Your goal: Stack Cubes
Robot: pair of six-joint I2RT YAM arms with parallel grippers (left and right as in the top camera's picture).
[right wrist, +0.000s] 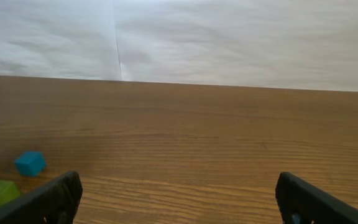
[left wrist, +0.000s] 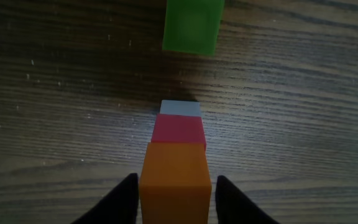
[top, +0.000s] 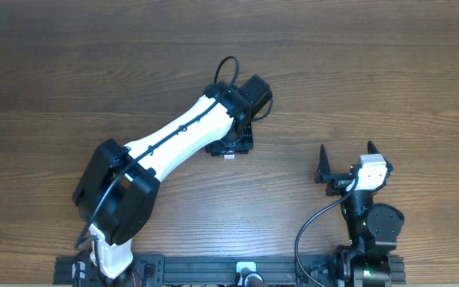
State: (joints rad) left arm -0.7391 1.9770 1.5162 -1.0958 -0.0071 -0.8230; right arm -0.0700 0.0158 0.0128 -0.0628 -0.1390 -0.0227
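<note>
- Two grippers for you to check: your left gripper (top: 229, 146) (left wrist: 176, 177) is stretched out over the middle of the table (top: 54, 80). Your right gripper (top: 347, 158) (right wrist: 185, 208) hovers close to its own base.
- Left gripper: an orange cube (left wrist: 175, 193) sits right in its mouth. You cannot tell from these views whether it is clamped or let go.
- Directly below the orange cube is a red cube (left wrist: 179, 130), and under that a white cube (left wrist: 180, 108) shows as a thin strip. The three look stacked in one column.
- Ahead of your left gripper, apart from the column, a green cube (left wrist: 192, 25) lies flat on the wood.
- Right gripper: its fingers (right wrist: 55, 199) are spread wide, with nothing between them.
- Well ahead of the right gripper, toward the left arm's side, you have a blue cube (right wrist: 30, 163) with the green cube (right wrist: 0, 193) just beside it.
</note>
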